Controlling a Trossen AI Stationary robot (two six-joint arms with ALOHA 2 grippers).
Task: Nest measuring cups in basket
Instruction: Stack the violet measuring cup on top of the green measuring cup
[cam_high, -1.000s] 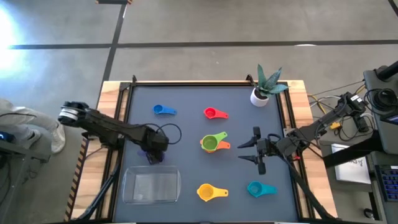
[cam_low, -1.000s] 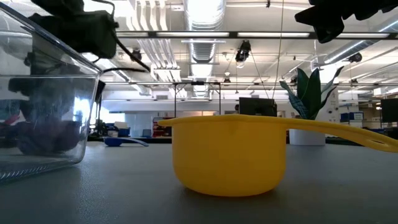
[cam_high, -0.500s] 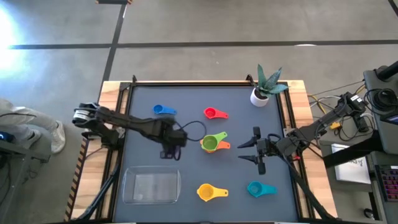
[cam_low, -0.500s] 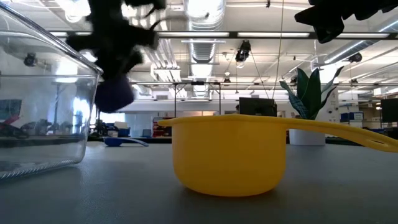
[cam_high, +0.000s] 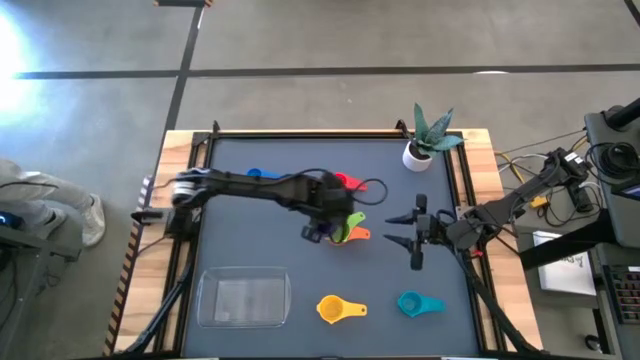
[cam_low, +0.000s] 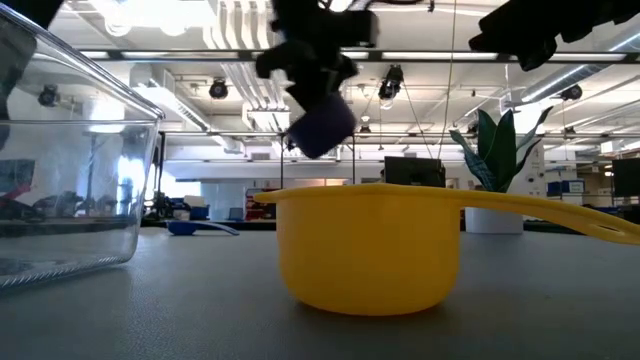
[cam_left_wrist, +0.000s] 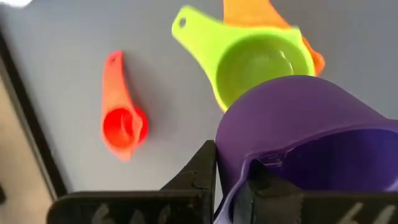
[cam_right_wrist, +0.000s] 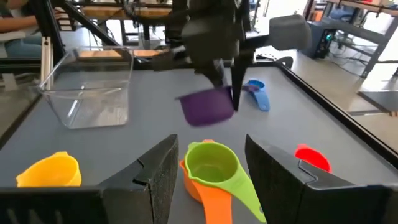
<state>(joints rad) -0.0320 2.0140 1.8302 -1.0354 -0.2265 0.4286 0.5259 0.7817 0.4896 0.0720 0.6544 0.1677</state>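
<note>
My left gripper (cam_high: 322, 228) is clamped on the purple cup (cam_right_wrist: 207, 106), holding it in the air just above the green cup (cam_right_wrist: 213, 167), which sits in the orange cup (cam_right_wrist: 219, 195), probably to nest there. My right gripper (cam_high: 414, 231) waits nearby, fingers apart.

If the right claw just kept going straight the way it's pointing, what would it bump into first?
Most likely the purple cup held by the left claw, straight ahead of the open right claw; the green cup nested in the orange cup sits lower down.
</note>
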